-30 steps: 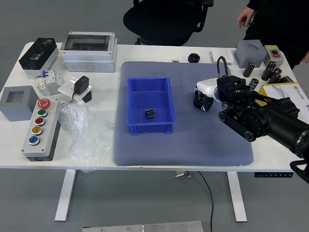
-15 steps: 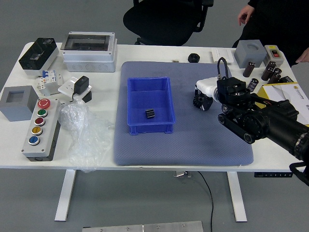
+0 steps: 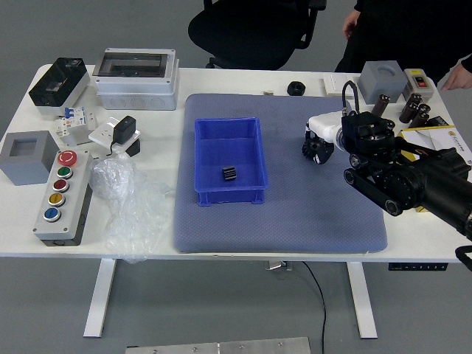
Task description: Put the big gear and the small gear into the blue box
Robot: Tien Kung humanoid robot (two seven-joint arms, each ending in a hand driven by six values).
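At six o'clock on the table, a blue-grey mat (image 3: pixel 280 234) runs up to the near edge. Toward eight o'clock lie one crumpled clear plastic bag (image 3: pixel 136 214) and, beyond its left side, one button panel (image 3: pixel 65 193) with five buttons. One open blue box (image 3: pixel 230 197) stands on the mat close to the table's middle, and one small black ribbed piece (image 3: pixel 229 173) lies inside it, just toward six o'clock of the box's centre. From three o'clock the black right arm (image 3: pixel 398 181) reaches in, and its white-and-black right hand (image 3: pixel 327 133) is over the mat at about two o'clock, apart from the box. Whether that hand is pressed together or pinching anything cannot be told. From it, the ribbed piece is at eight o'clock, well apart, and one round black piece (image 3: pixel 296 88) is at eleven o'clock, nearer, just beyond the mat's far edge. Two plain grey blocks stand on the table, one (image 3: pixel 28 158) at nine o'clock and one (image 3: pixel 383 82) toward one o'clock. Past the far edge are one black chair (image 3: pixel 247 33) at twelve o'clock and one person (image 3: pixel 405 33) toward one, with one hand (image 3: pixel 350 23) hanging beside dark clothing and the other (image 3: pixel 456 78) by the table's far right corner.
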